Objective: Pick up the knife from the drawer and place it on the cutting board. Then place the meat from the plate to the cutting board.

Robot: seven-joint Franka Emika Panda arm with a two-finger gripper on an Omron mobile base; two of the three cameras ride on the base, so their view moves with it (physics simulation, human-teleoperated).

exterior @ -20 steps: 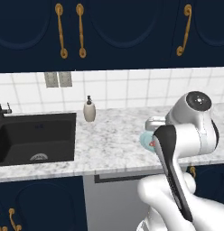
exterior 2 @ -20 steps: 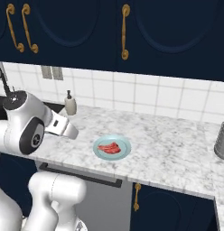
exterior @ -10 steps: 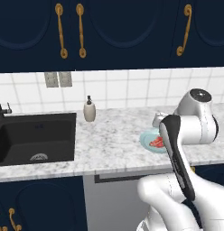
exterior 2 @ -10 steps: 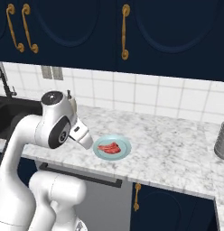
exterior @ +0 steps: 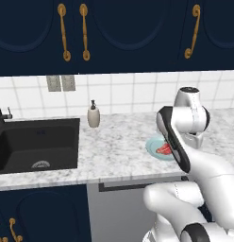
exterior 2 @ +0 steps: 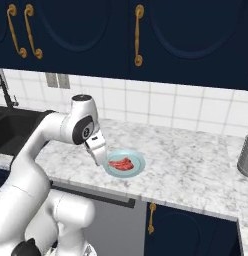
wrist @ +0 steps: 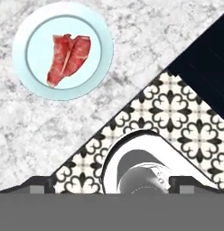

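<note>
Your meat point(wrist: 67, 59) lies flat in the middle of the plate point(wrist: 93, 27), a red steak with a pale streak down it, and the plate sits on the marbled counter point(wrist: 50, 131) not far back from the front edge. In the hand view the plate is at the upper left, well apart from the two finger tips low in the picture, so the claw touches neither plate nor meat. The claw point(exterior 2: 99, 153) stands spread as wide as it goes and holds nothing. In the right base view you see it just beside the plate's point(exterior 2: 138, 167) left rim, hanging above the counter's point(exterior 2: 196, 175) front part, with the meat point(exterior 2: 120, 163) a little to its right. In the left base view the arm point(exterior: 173, 137) covers part of the plate point(exterior: 153, 146), and a good part of the meat point(exterior: 164, 150) shows past it; you cannot make out the finger tips there. Below the counter edge the hand view shows you patterned floor tile point(wrist: 177, 113) and a dark navy cabinet front point(wrist: 208, 63). Farther off on your left the black sink point(exterior: 36, 144) is set into the counter, with a soap bottle point(exterior: 93, 115) standing upright just behind its right corner, against the white tiled wall. On the far right of the right base view a grey metal pot point(exterior 2: 245, 157) stands near the counter's end. Navy upper cabinets point(exterior 2: 196, 40) with gold handles hang above.
</note>
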